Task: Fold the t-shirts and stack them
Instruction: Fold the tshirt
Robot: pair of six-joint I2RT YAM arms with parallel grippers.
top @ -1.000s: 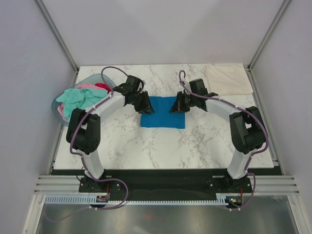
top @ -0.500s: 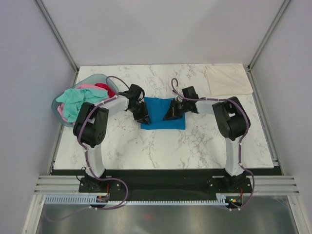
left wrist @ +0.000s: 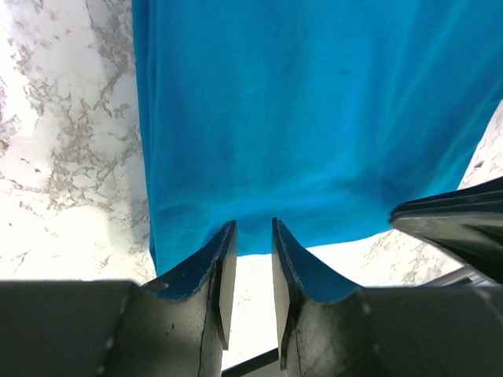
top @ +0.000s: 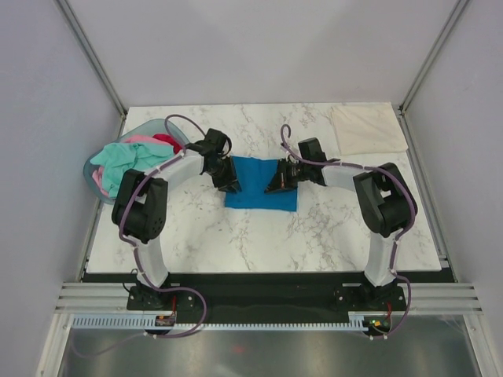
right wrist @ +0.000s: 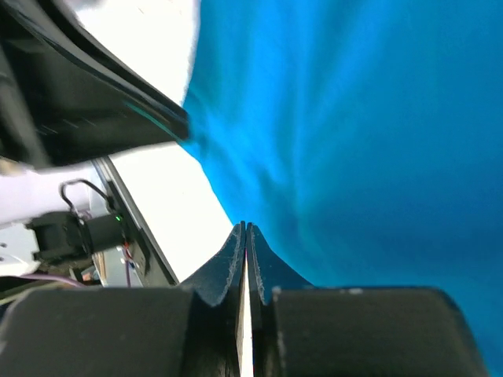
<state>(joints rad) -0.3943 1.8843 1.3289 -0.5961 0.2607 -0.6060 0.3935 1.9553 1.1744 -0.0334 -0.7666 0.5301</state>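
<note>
Blue shirt (top: 259, 192) lies folded flat in the middle of the table (top: 259, 236), a neat rectangle with straight edges. The left gripper (top: 229, 182) sits low at its left edge, and the right gripper (top: 275, 184) is over the right half.

From the left wrist, the fingers (left wrist: 224, 259) stand narrowly apart. The shirt's hem sits right at their tips and white marble shows through the gap. I can't tell if any cloth is nipped.

On the right wrist, the fingers (right wrist: 263, 263) are pressed tight together, tips at the blue edge. Whether fabric is caught there is hidden.

The cream shirt (top: 368, 129) lies flat in the far right corner, well apart. The basket (top: 88, 169) hangs over the table's left edge, heaped with mint, pink and red shirts. Bare marble shows on the near side of the blue shirt, and a strip beyond it.
</note>
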